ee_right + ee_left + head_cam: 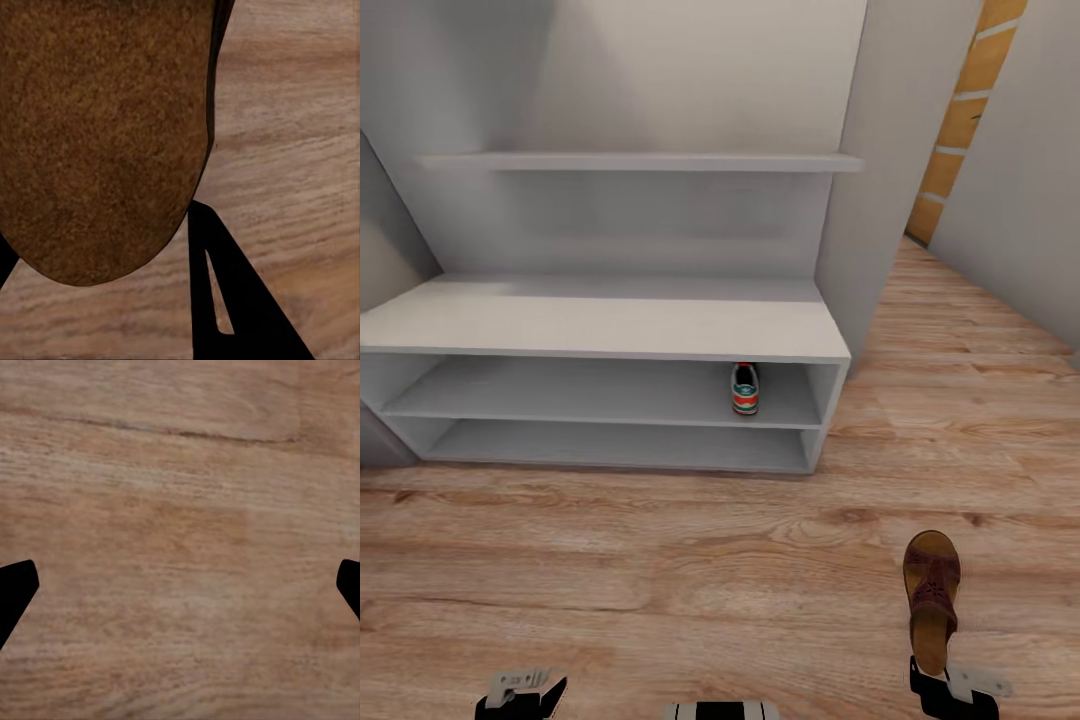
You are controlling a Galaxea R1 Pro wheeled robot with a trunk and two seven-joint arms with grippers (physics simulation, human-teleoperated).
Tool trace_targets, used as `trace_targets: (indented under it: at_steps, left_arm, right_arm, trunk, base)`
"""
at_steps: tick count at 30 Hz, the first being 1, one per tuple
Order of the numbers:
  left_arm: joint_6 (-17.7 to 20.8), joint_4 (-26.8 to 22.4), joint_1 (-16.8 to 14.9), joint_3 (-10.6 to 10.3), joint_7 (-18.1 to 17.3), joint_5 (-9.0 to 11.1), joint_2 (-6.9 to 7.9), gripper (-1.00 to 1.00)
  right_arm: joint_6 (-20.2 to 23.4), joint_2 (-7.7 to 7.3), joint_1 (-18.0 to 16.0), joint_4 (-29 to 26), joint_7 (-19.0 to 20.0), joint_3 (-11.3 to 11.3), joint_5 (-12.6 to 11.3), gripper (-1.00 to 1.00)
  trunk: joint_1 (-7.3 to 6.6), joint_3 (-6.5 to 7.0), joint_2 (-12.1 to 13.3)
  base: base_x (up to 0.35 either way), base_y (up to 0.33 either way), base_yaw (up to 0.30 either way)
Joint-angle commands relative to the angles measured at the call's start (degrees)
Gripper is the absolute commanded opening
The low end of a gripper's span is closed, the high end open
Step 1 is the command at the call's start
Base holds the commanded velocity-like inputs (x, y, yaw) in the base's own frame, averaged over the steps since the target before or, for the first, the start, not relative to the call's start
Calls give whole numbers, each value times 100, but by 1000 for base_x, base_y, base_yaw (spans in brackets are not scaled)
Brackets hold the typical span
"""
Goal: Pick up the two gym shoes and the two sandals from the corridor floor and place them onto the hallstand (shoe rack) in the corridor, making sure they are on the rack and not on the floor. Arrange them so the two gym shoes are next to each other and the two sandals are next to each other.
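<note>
While low, right arm (950, 690) grips sandal (931, 590)

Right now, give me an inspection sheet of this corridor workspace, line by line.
Surface: wood-plank corridor floor, light brown.
Job's things: one gym shoe on the upper open tier of the hallstand, near its right end; one brown sandal beyond the right hand, toe pointing away, whether lifted or on the planks I cannot tell. Other shoe and sandal: nothing seen.
Clutter: nothing seen.
Grippers: left hand open over bare planks, holding nothing; right hand at the sandal's heel end, fingers on both sides of it, gripping it.
Cables: nothing seen.
Surroundings: grey walls; an orange panel far right.
</note>
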Motion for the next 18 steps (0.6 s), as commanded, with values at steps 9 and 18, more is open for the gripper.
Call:
trace_targets:
  at_steps: [9,18]
  left_arm:
    - [-13,9,-5,38,-53,23,-2,100]
    - [-13,9,-6,38,-53,23,-1,100]
  right_arm:
    - [-24,-1,-3,3,6,-10,-25,-100]
    - [-26,-1,-3,3,6,-10,-27,-100]
  trunk:
    - [-1,-4,-2]
    - [-1,-4,-2]
  base:
    - [0,308,0]
    - [0,308,0]
